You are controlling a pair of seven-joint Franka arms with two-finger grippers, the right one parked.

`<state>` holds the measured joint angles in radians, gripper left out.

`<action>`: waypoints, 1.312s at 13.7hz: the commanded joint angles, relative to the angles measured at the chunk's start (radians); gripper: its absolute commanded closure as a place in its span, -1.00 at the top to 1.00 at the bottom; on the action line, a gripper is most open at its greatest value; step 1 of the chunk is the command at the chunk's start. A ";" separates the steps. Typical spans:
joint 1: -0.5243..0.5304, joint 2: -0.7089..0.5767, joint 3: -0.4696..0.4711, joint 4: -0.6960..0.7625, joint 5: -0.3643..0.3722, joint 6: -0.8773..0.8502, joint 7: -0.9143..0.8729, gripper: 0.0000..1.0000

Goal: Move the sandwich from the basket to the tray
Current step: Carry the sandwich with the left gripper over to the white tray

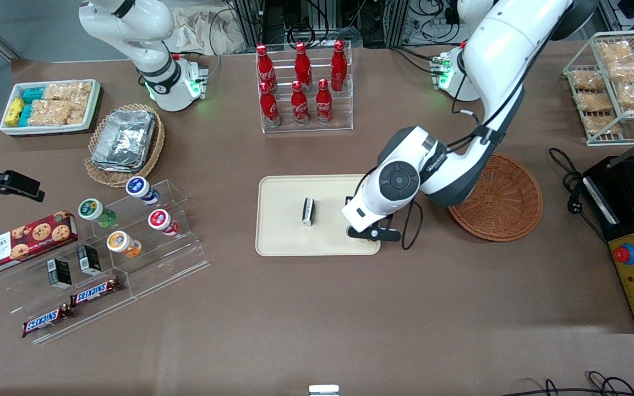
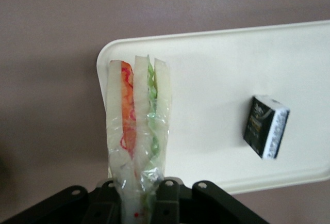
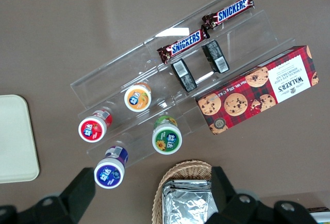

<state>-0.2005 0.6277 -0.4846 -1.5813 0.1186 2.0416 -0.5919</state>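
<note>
Clamped at the base of the wrist view, the sandwich (image 2: 136, 131) stands upright in clear wrap, its pale bread slices and orange, red and green filling fanning away from the gripper (image 2: 138, 199). Both fingers are closed against the wrapped lower end, one on each side, so the hold is on the sandwich and nothing else.

Progress: the pick is complete. The basket (image 1: 501, 198) sits empty on the table, well apart from the gripper and toward the working arm's end. From the front, the gripper (image 1: 371, 231) hangs over the edge of the tray (image 1: 284, 242) that lies nearest the basket; the sandwich itself is hidden under the wrist there.

In the wrist view, a rounded tray corner lies directly beneath the sandwich, part of the wedge over tray surface and part over bare table. Whether the sandwich touches the tray cannot be told.

One small black-and-white packet (image 2: 265, 126) already lies on the tray, near the gripper but clear of it, farther in toward the tray's middle.

Outstanding, as judged: a slight shift inward over the tray, lowering, release and withdrawal. Risk noted: released this close to the rim, the wedge could tip off the edge.
</note>
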 commanded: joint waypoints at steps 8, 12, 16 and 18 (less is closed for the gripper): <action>-0.031 0.106 -0.005 0.007 0.124 0.037 -0.141 -0.46; -0.056 0.109 -0.008 0.007 0.167 0.031 -0.210 1.00; -0.043 0.060 -0.008 0.027 0.154 0.017 -0.215 1.00; -0.010 -0.035 -0.008 0.024 0.148 -0.061 -0.216 1.00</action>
<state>-0.2393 0.7021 -0.4895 -1.5451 0.2593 2.0579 -0.7872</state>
